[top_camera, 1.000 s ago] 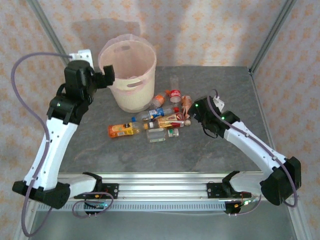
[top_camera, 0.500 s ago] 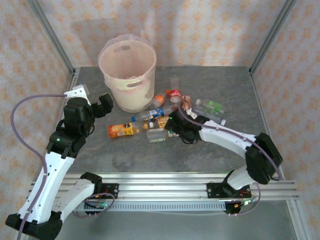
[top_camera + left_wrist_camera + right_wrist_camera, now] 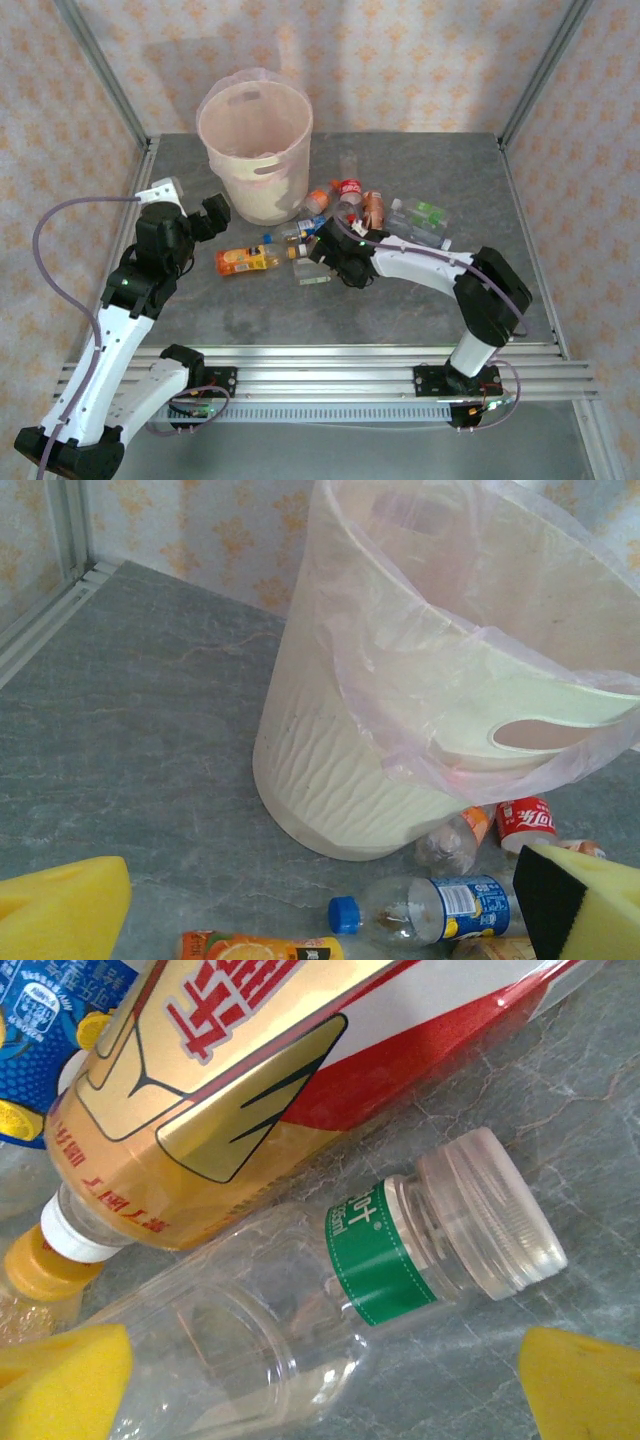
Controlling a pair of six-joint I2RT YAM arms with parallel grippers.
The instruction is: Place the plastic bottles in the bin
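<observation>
The bin (image 3: 268,190) stands at the back left, lined with a thin bag; its wall (image 3: 340,750) looms close in the left wrist view. Several plastic bottles lie in front of it and to its right: an orange-juice one (image 3: 243,261), a blue-capped one (image 3: 300,232), a red-capped one (image 3: 349,188) and a green-labelled one (image 3: 420,215). My left gripper (image 3: 212,215) hangs open left of the cluster, beside the bin. My right gripper (image 3: 325,255) is open, low over a clear bottle with a green band (image 3: 380,1260), its yellow pads (image 3: 60,1380) on either side of the body.
A gold-and-red labelled bottle (image 3: 230,1070) lies against the clear one. An orange-capped bottle (image 3: 455,840) rests at the bin's foot. Metal frame posts and patterned walls close in the table; bare grey tabletop (image 3: 250,320) lies in front of the bottles.
My left arm has dropped from beside the bin's rim to a lower spot beside the bin. My right arm has swung left from the right side to the clear bottle.
</observation>
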